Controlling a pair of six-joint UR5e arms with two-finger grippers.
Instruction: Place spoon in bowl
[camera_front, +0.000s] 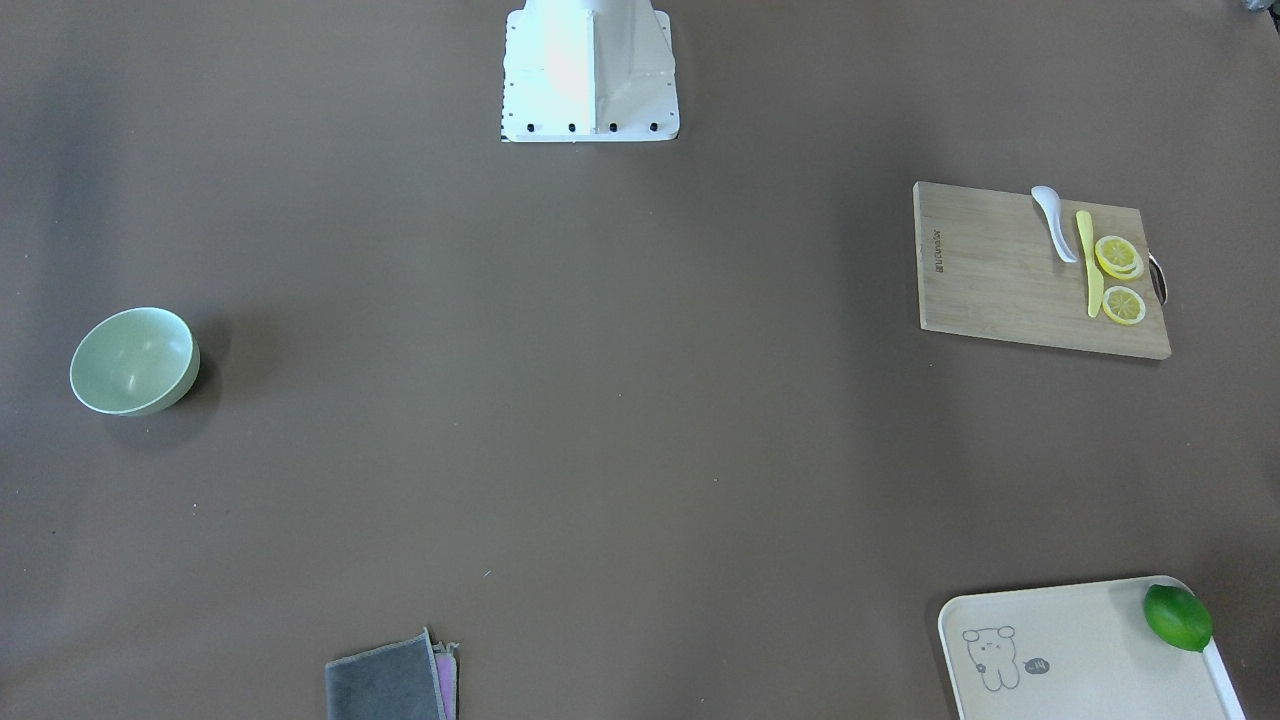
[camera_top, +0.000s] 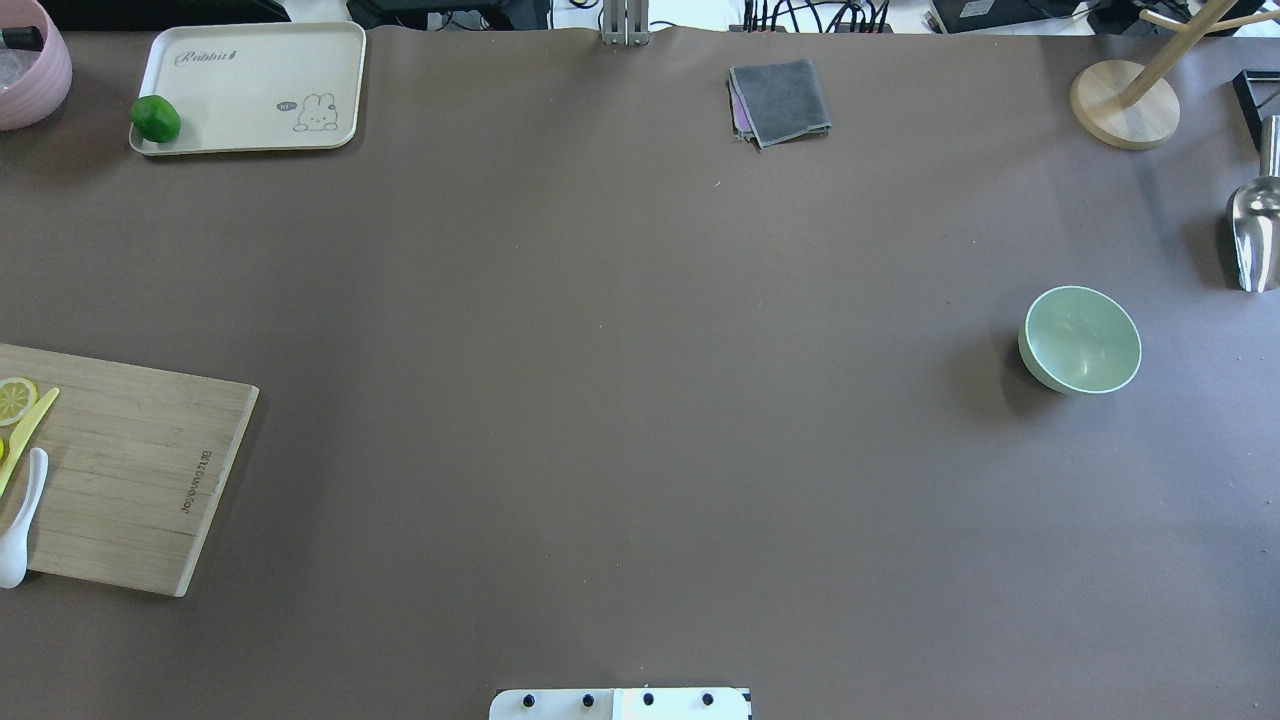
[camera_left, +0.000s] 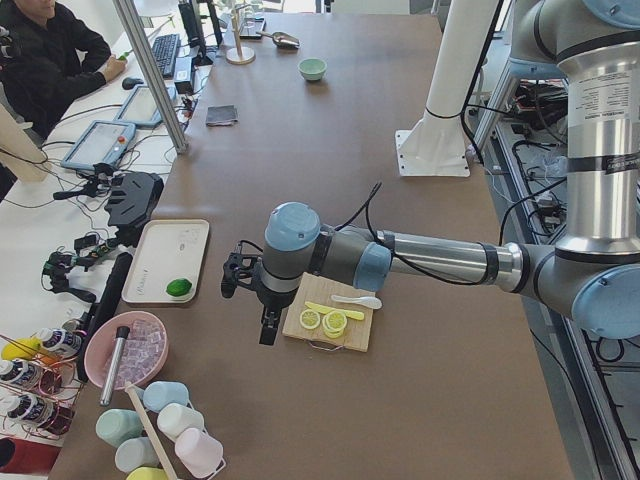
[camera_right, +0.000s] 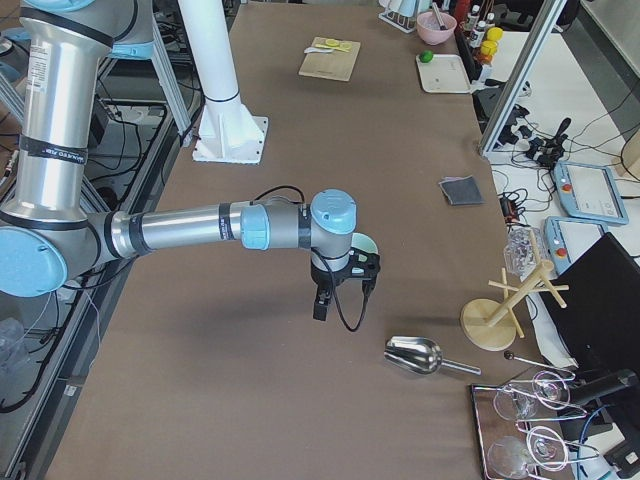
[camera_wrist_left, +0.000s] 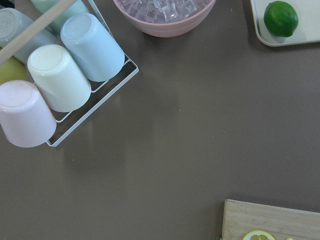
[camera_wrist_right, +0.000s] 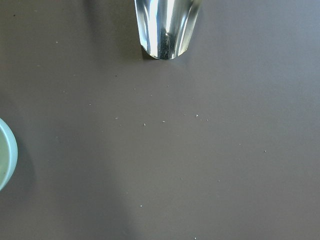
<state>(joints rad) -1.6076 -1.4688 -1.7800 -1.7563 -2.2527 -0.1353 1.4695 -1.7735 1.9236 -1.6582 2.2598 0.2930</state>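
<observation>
White spoon (camera_front: 1052, 222) lies on the wooden cutting board (camera_front: 990, 265) at the robot's left end of the worktop (camera_front: 600, 450), just beside a yellow knife (camera_front: 1088, 265) and lemon slices (camera_front: 1118, 257). Mint-green bowl (camera_front: 133, 360) sits upright, well apart at the right end. Left claw (camera_left: 268, 325) hangs near the board, right claw (camera_right: 320, 303) near the bowl. Both claws stand wide open.

The overhead view's left edge clips the spoon (camera_top: 24, 512) at its scoop, and the cutting board (camera_top: 130, 470). The right wrist view shows only a sliver of the bowl (camera_wrist_right: 4, 160). The left pincer (camera_left: 267, 335) and right pincer (camera_right: 319, 312) appear only in side views, and both are wide open.
</observation>
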